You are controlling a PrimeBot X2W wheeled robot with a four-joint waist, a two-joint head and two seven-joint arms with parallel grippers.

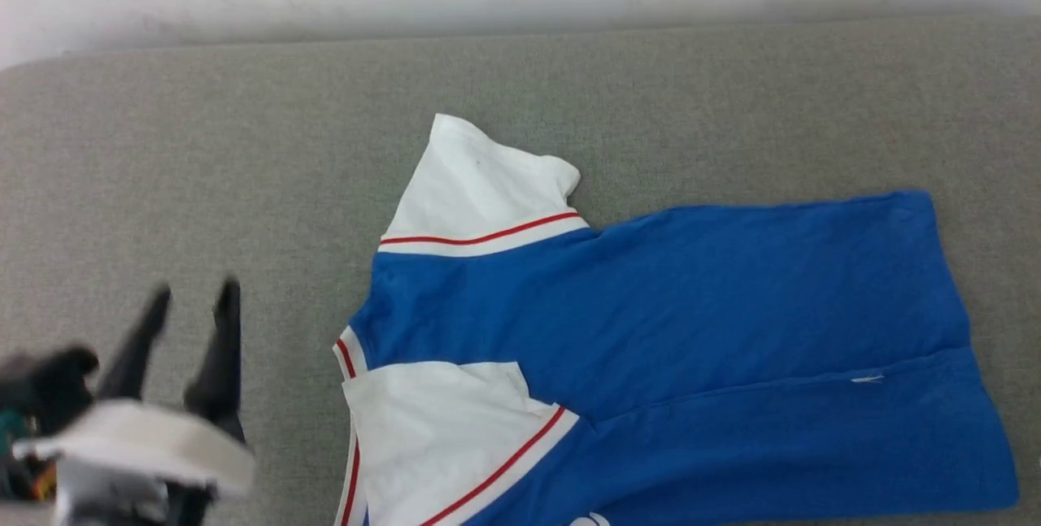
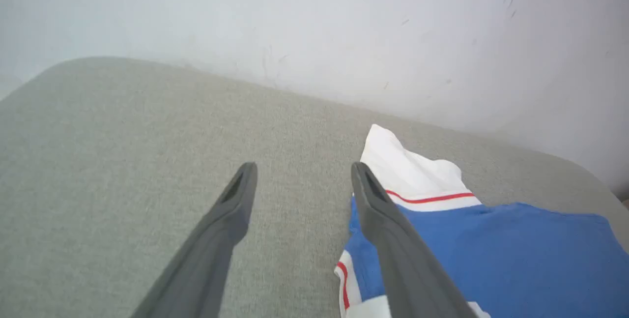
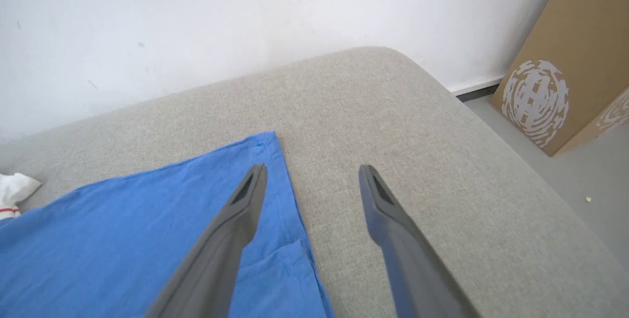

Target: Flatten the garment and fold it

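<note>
Left gripper [image 1: 197, 290] sat blurred at the lower left of my head view, fingers parted and holding nothing, over the grey cushion [image 1: 244, 144] and apart from the garment [image 1: 651, 306]. In its wrist view one finger hid part of the blue shoulder. The right gripper [image 3: 312, 169] was likewise spread and empty, one finger over the blue hem; whether it touched the cloth I could not tell. The garment lay across the centre and right of the head view, collar toward the left, its lower part cut off by the bottom edge, where a sliver of white print was unreadable. Its lower white sleeve was folded onto the blue body.
</note>
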